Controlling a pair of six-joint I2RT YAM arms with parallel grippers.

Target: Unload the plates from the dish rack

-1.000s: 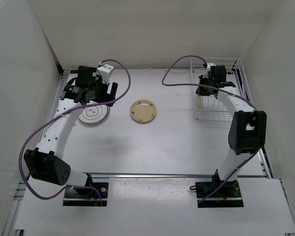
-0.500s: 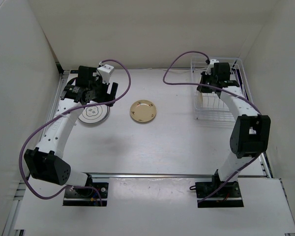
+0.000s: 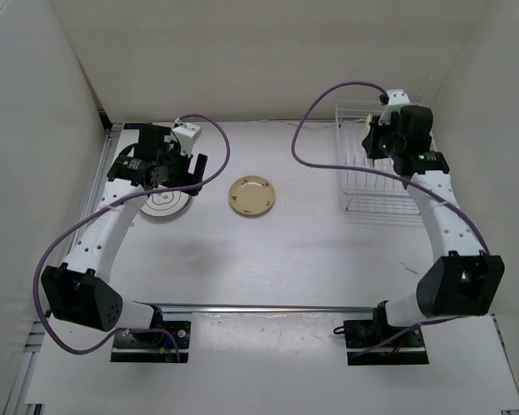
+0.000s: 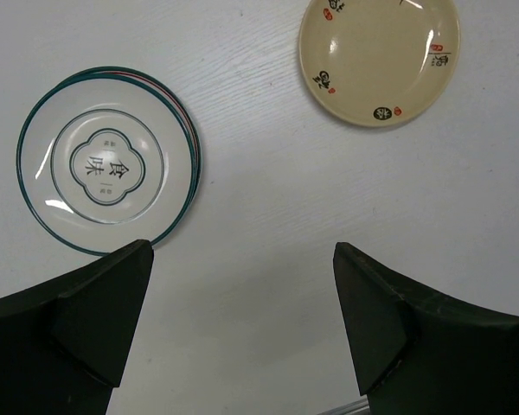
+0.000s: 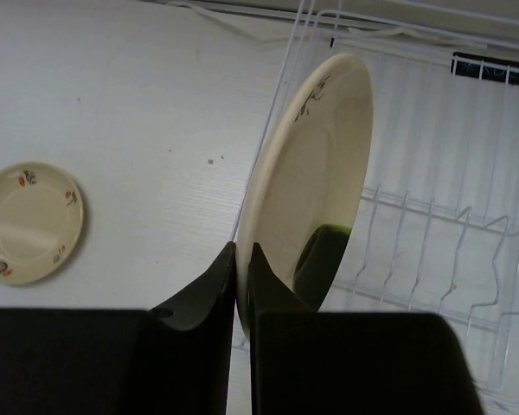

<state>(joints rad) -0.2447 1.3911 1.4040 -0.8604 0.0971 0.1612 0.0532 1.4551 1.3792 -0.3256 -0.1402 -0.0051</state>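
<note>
Pinching the beige plate (image 5: 320, 164) by its lower rim in the right pincer (image 5: 242, 259), narrow on it, on edge just above, with the dish rack (image 3: 368, 194) beneath and rightward; swinging leftward clear of the wires, tilting flat, lowering onto the surface (image 5: 112, 104) before loosening.

At least four round plates, a white dark-rimmed plate (image 3: 165, 202) stacked on another, a beige plate (image 3: 253, 195), a cream plate (image 5: 311, 181), one wire dish rack (image 3: 376, 201), two arms, left arm (image 3: 112, 229) and right arm (image 3: 450, 225), two tools, left tool (image 4: 242, 249) and right tool (image 5: 241, 255)
</note>
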